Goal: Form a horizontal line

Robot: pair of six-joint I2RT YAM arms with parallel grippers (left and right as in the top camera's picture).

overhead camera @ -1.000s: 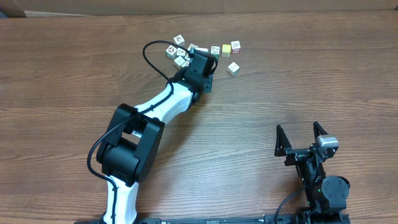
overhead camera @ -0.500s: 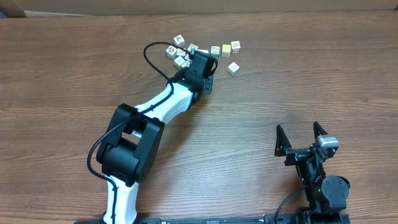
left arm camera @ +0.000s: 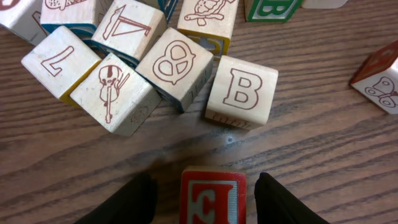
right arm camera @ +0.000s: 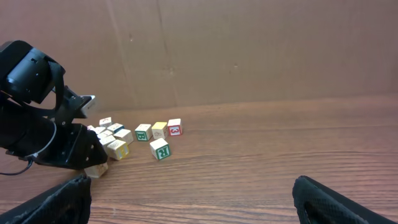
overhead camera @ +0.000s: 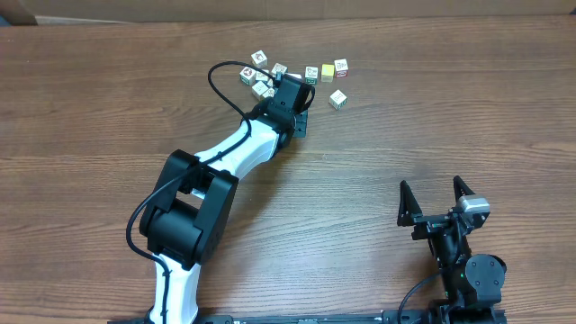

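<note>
Straddling the red-and-white cube (left arm camera: 212, 198), left jaws unclenched, gaps either side, scene unchanged, right jaws spread wide.

Robotics lab test station, bare wood-grain bench (overhead camera: 432, 117), plain brown cardboard sheet (right arm camera: 249, 50) standing as backdrop, white-and-black left arm (overhead camera: 234, 153) and black right arm (overhead camera: 459, 256) based at the near edge, loose black cable (overhead camera: 210, 79), scattered wooden letter blocks (left arm camera: 177, 62).

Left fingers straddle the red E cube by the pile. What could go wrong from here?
The red E cube sits off-centre between the fingers, so closing may twist it. The B cube lies close ahead; any forward drift could nudge it into the pretzel cube beside it.
</note>
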